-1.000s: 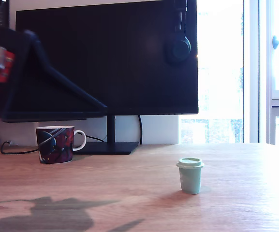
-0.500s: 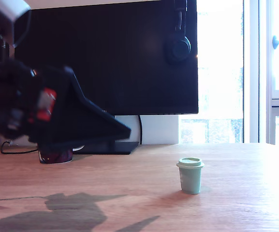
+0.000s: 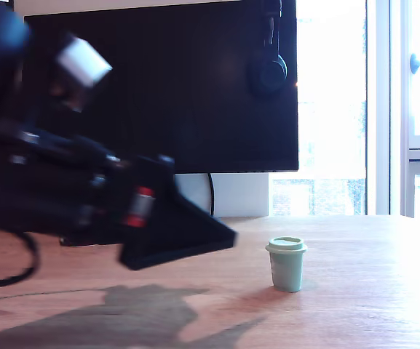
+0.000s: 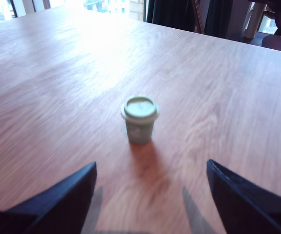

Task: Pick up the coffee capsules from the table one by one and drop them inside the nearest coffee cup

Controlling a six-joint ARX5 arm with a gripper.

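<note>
Lining up on the cup — fingers spread wide, nothing held

The gripper (image 4: pixel 150 190) holds nothing, its two dark fingers (image 4: pixel 57 197) set well apart, and the mint-green miniature coffee cup (image 4: pixel 140 119) stands upright on the table (image 4: pixel 57 73) ahead of them, centred in the gap but not yet between them. In the exterior view the arm (image 3: pixel 86 203) fills that view's left and hides the mug, its tip low over the wood and near the small cup, apart from it. To do this step well, I judge the approach should stay straight and low so the fingers pass either side without clipping the flanged rim — the cup looks light and would tip or skid — closing on the tapered body just under the rim.
</note>
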